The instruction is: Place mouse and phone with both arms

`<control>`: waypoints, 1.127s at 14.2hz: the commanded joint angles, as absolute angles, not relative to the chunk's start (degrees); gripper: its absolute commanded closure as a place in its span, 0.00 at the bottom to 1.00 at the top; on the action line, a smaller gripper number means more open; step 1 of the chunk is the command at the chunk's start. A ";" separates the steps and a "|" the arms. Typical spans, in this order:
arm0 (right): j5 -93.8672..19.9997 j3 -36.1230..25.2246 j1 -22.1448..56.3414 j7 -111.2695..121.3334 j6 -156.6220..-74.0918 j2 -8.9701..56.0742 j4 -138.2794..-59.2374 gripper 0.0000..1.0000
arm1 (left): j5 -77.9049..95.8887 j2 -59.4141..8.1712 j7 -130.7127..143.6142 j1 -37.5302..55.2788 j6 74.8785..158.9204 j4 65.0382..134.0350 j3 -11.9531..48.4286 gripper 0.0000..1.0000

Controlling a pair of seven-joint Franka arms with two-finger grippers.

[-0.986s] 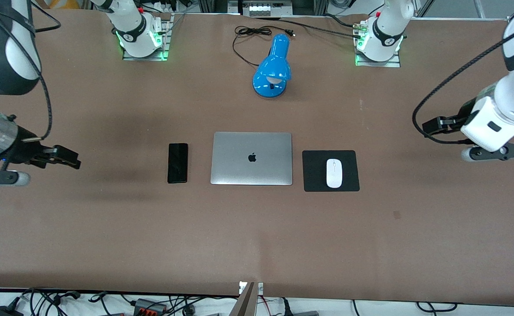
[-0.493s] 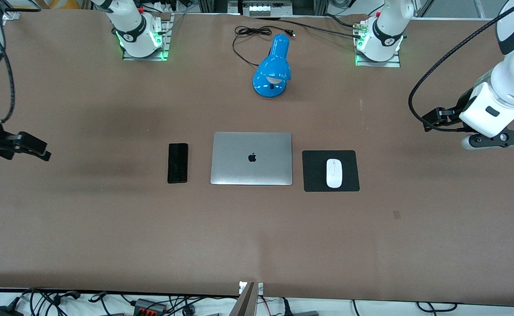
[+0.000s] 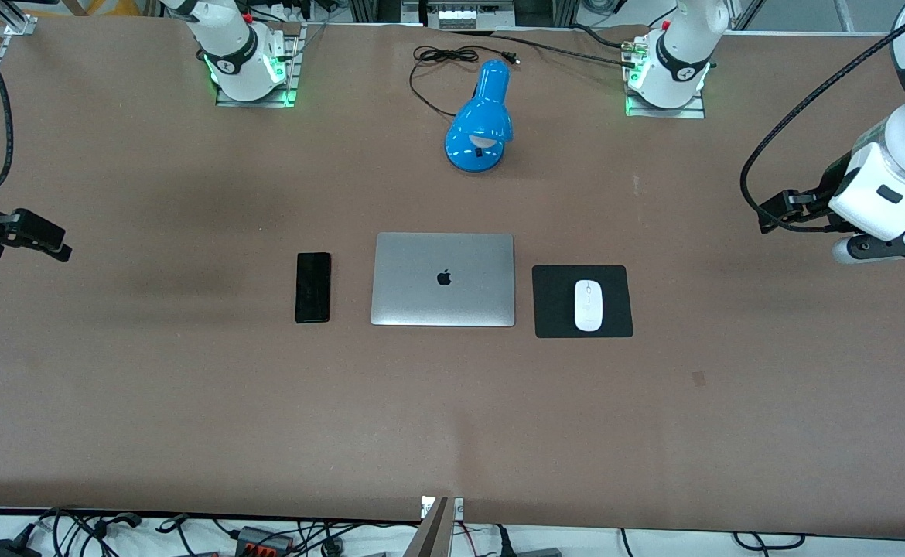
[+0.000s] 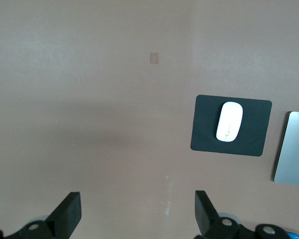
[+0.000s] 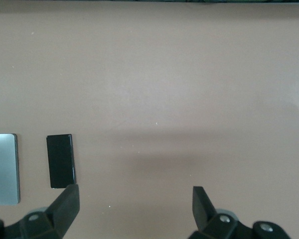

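Front view: both arms are pulling back toward their own ends of the table. The right gripper [image 3: 39, 241], over bare table a second ago and closer to the phone [image 3: 312, 287], is now sitting almost off the edge of the picture, cut off at the wrist. The left gripper [image 3: 779, 209] is also drawing away and up from the pad [image 3: 553, 302]. The phone is lying flat beside the closed laptop [image 3: 442, 279] toward the right arm's end; the mouse [image 3: 588, 305] is resting on the pad beside the laptop toward the left arm's end. Neither has shifted. I judge both items placed and the arms retreating, so the task is looking finished. A blue lamp [image 3: 479, 120] is standing farther from the camera than the laptop.

Left wrist view: the left gripper [image 4: 139, 211] is hanging over bare table with jaws spread wide and empty; only the fingertips [image 4: 70, 211] are showing. The mouse [image 4: 229, 121] is sitting well apart on the pad [image 4: 202, 129], and the laptop [image 4: 294, 149] is cut off at the edge.

Right wrist view: the right gripper [image 5: 134, 204] is likewise spread wide, gripping nothing. The phone [image 5: 60, 160] is lying just beside the laptop's [image 5: 3, 169] cropped corner.
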State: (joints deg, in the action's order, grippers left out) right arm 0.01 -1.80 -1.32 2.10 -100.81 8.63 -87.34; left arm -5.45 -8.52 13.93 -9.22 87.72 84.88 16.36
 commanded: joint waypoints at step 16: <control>1.41 -1.49 -1.32 4.31 -99.40 -2.55 -99.67 0.00 | -0.35 -4.04 12.48 -1.32 88.33 89.82 5.71 0.00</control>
